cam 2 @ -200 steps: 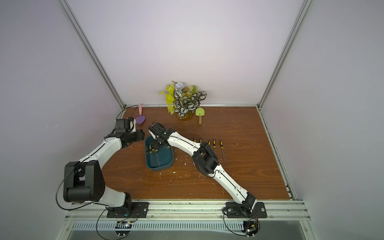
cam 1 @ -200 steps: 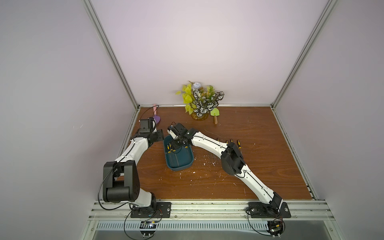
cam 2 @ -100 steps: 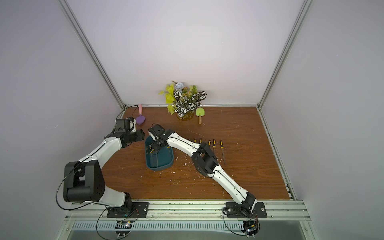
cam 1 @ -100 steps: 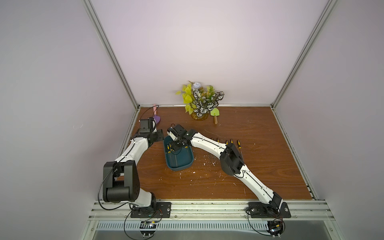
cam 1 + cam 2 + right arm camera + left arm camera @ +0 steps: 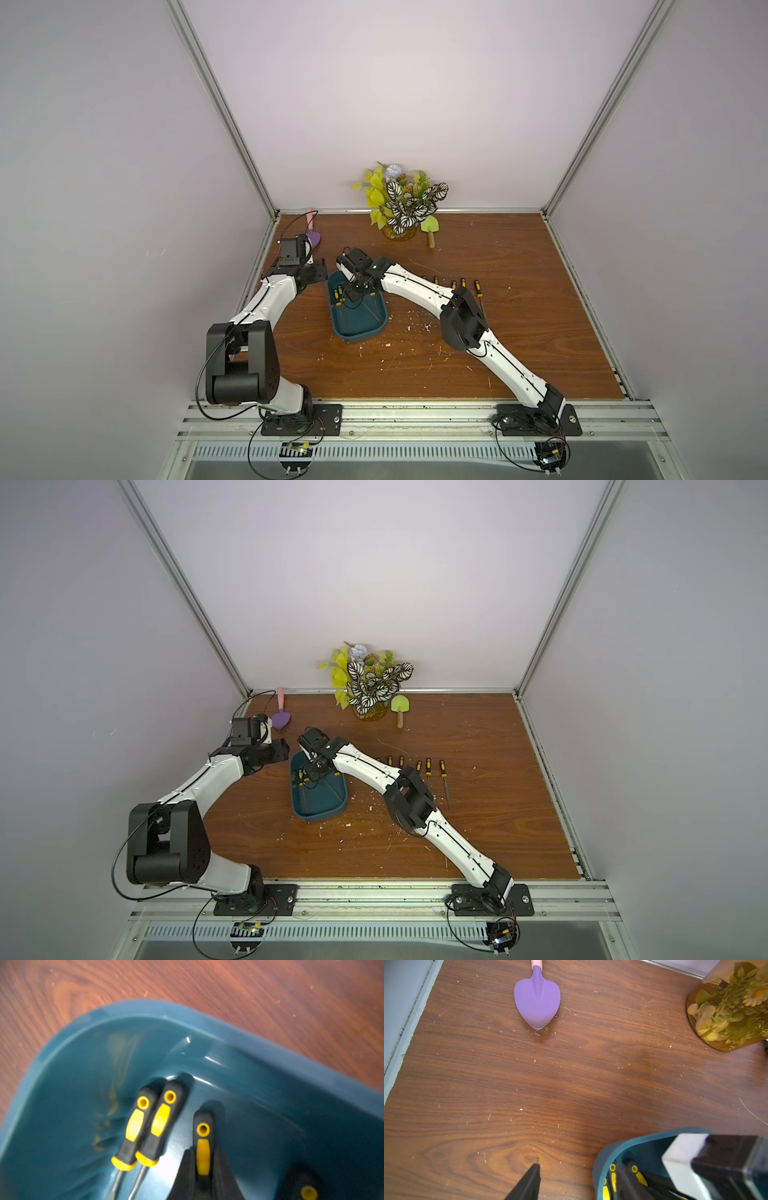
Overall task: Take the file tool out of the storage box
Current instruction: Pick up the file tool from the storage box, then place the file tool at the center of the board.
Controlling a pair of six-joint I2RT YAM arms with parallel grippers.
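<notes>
The storage box (image 5: 361, 336) (image 5: 320, 814) is a dark teal tub on the wooden table, left of centre. Several file tools with black and yellow handles lie inside it. My right gripper (image 5: 203, 1153) reaches down into the box's far end (image 5: 355, 291) and is shut on one file tool (image 5: 203, 1142) by its handle. Two more file tools (image 5: 137, 1126) lie side by side next to it. My left gripper (image 5: 579, 1165) hangs open at the box's far left corner (image 5: 318, 272). One of its fingers (image 5: 529, 1182) is outside the box wall (image 5: 612, 1147).
A row of file tools (image 5: 478, 291) (image 5: 442, 771) lies on the table right of the box, partly under the right arm. At the back stand a potted plant (image 5: 401, 208) in an amber jar (image 5: 726, 1012), a green trowel (image 5: 430, 226) and a purple trowel (image 5: 537, 1001).
The right gripper's jaws have closed on the file tool's handle inside the box. Neither arm has visibly shifted, and the box stays where it was.
</notes>
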